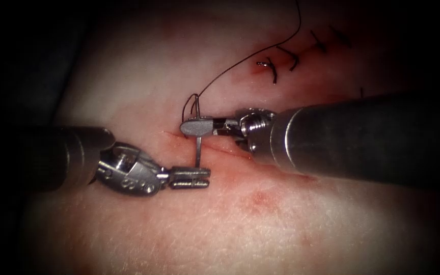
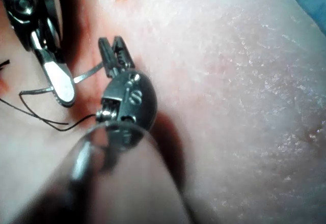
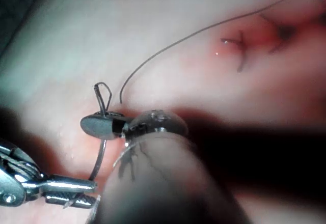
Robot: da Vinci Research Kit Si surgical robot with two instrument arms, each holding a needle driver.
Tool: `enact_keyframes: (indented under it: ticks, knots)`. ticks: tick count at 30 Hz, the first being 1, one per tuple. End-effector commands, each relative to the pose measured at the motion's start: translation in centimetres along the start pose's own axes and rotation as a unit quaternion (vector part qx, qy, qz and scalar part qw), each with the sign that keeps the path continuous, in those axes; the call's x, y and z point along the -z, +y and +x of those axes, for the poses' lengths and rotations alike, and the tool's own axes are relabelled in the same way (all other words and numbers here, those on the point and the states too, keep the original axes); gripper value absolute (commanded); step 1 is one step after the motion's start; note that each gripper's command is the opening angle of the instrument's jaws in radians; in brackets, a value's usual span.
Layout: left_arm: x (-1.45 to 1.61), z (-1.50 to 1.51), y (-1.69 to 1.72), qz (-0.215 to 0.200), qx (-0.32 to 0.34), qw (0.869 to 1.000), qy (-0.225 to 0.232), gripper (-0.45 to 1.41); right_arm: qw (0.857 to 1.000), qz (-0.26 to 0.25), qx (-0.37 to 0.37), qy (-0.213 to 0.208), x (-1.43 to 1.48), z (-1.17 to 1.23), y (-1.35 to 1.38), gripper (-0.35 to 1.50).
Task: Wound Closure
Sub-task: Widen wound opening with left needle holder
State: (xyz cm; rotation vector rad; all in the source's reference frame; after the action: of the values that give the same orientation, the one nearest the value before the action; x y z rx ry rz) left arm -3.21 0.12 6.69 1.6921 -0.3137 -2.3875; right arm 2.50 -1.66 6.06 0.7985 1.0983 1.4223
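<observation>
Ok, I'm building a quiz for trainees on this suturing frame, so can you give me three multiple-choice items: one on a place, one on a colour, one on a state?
1. Where is the needle?
A. Among the finished stitches
B. Between the two tools' tips, crossing the cut
C. Flat on the tissue, far left

2. What colour is the thread?
A. White
B. Dark
C. Bright blue

3. How do the right tool's jaws stand?
A. Wide open, holding nothing
B. Shut on the tissue
C. Shut on the needle

Answers:
1 B: the needle runs from the right tool down across the cut to the left tool. It seems clear of the tissue, and whether the left tool grips it is unclear.
2 B: the thread arcs dark from the needle's upper end.
3 C: they clamp the needle near that end.
</observation>
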Motion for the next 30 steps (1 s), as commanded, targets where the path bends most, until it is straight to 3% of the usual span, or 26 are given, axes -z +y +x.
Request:
enact_keyframes:
  ticks: [1, 6, 11, 12, 16, 17, 18, 19, 20, 21, 25, 26, 30]
  knots:
    - [-0.07, -0.04, 0.05, 0.001, 0.024, 1.0, 0.001, 0.61, 1.0, 0.002, -0.002, 0.006, -0.08, -0.01, 0.05, -0.35]
    - [-0.01, -0.02, 0.03, 0.002, 0.126, 0.992, 0.006, 1.13, 0.999, -0.006, -0.001, 0.049, -0.03, 0.11, 0.12, -0.35]
    - [0.14, -0.05, 0.01, 0.0, 0.163, 0.987, 0.006, 1.15, 0.996, -0.02, 0.014, 0.085, 0.03, 0.18, 0.17, -0.35]
    - [0.18, -0.06, 0.0, -0.003, 0.166, 0.986, 0.006, 1.08, 0.996, -0.024, 0.019, 0.09, 0.04, 0.19, 0.17, -0.35]
    - [0.32, -0.15, -0.06, -0.021, 0.171, 0.985, 0.001, 0.27, 0.994, -0.029, 0.041, 0.095, 0.06, 0.19, 0.17, -0.35]
    - [0.32, -0.15, -0.06, -0.021, 0.171, 0.985, 0.001, 0.27, 0.994, -0.029, 0.041, 0.095, 0.06, 0.19, 0.17, -0.35]
    - [0.34, -0.19, -0.09, -0.029, 0.175, 0.984, -0.002, 0.07, 0.994, -0.028, 0.047, 0.099, 0.07, 0.18, 0.17, -0.35]
    - [0.36, -0.24, -0.12, -0.037, 0.178, 0.983, -0.014, -0.27, 0.991, -0.032, 0.063, 0.111, 0.08, 0.18, 0.17, -0.35]
    - [0.36, -0.24, -0.12, -0.037, 0.178, 0.983, -0.014, -0.27, 0.991, -0.032, 0.063, 0.111, 0.08, 0.18, 0.17, -0.35]
    - [0.35, -0.27, -0.14, -0.042, 0.185, 0.982, -0.023, -0.45, 0.99, -0.033, 0.071, 0.116, 0.09, 0.18, 0.16, -0.35]
    - [0.29, -0.39, -0.18, -0.063, 0.211, 0.974, -0.061, -0.45, 0.984, -0.044, 0.106, 0.134, 0.11, 0.17, 0.14, -0.35]
    - [0.25, -0.47, -0.22, -0.065, 0.217, 0.97, -0.089, -0.45, 0.983, -0.044, 0.115, 0.136, 0.11, 0.16, 0.13, -0.35]
    - [0.21, -0.58, -0.26, -0.054, 0.216, 0.966, -0.132, -0.45, 0.981, -0.044, 0.123, 0.14, 0.12, 0.14, 0.1, -0.35]
